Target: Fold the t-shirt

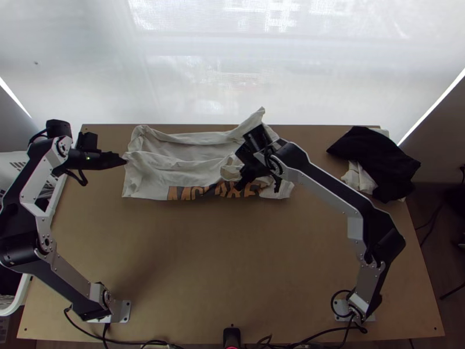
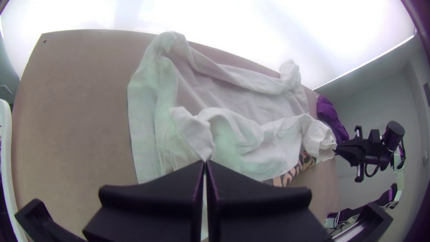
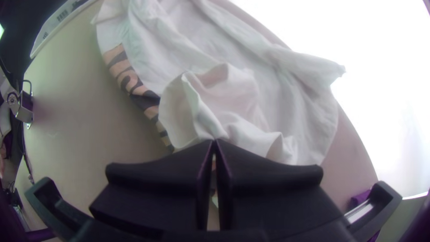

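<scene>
Clearly the broad light-brown wooden table point(image 1: 226, 256) carries the work on its far half, where the off-white cotton t-shirt point(image 1: 177, 166) lies stretched left to right, rumpled and partly doubled over itself. One peak of it, perhaps a sleeve or corner, pokes past the far edge. On the far right sits a loose black cloth heap point(image 1: 378, 160), with pale fabric under it, well apart from the shirt. Along the shirt's near edge runs a band of orange-and-black print point(image 1: 189, 192), partly covered by white folds. The left gripper point(image 2: 206, 162), at the shirt's left end, has its black fingers pressed together on a small raised point of the white fabric. Towards the shirt's right end, the right gripper point(image 3: 215, 141) is likewise closed, with a pinch of bunched white cloth at its tips; how deep that bite goes I can't fairly judge, since the fingers cover it. The step in hand looks like lifting the shirt to spread it out, one layer held at two places, with the rest still to be straightened. The next move, I'd say, calls for both arms to go together, keeping the cloth taut between them, then laying the held edge down level before letting go; uneven travel could skew the shirt or slip the right-hand pinch.
</scene>
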You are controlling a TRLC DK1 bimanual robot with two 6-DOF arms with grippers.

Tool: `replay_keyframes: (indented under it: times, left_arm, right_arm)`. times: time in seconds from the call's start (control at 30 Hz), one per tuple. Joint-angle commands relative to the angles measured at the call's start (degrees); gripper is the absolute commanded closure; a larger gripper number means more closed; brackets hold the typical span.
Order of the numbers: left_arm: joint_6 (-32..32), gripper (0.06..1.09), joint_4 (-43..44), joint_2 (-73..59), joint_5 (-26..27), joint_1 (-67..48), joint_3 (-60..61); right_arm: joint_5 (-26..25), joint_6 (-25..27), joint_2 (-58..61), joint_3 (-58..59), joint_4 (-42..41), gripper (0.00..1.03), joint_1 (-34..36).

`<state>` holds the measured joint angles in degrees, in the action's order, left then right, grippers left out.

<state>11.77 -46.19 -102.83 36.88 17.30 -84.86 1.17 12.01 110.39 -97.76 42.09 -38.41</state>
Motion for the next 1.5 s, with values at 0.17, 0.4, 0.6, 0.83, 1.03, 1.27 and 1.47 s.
replay_keyframes:
  times: [0.17,0.4,0.6,0.83,1.03,1.27,1.47]
  left_arm:
    - [-0.70,1.05,-5.75,6.94,2.23,1.07,-6.02]
    - [-1.93,1.05,-10.32,10.10,3.37,1.25,-12.44]
    - [-3.42,1.05,-11.20,14.76,3.46,1.25,-17.36]
    - [-5.71,1.05,-12.34,19.24,3.46,1.86,-26.50]
    - [-8.96,1.05,-12.25,21.97,3.37,3.62,-34.23]
    - [-11.59,1.05,-9.26,24.60,3.37,6.69,-44.08]
    - [-17.22,1.05,1.37,30.23,3.02,11.35,-44.08]
  right_arm:
    - [-0.03,-1.46,-10.37,-2.09,0.19,1.00,9.23]
    - [-0.47,-1.82,-15.20,-6.92,0.63,1.00,13.89]
    - [-2.31,-1.99,-19.86,-10.79,0.89,1.00,16.35]
    - [-4.07,-2.43,-25.66,-14.13,0.89,1.00,18.55]
    - [-5.92,-1.82,-29.09,-20.46,2.12,1.00,19.08]
    - [-8.46,-0.67,-32.25,-27.05,2.21,1.00,18.99]
    - [-10.40,2.32,-34.54,-32.32,1.77,1.00,18.90]
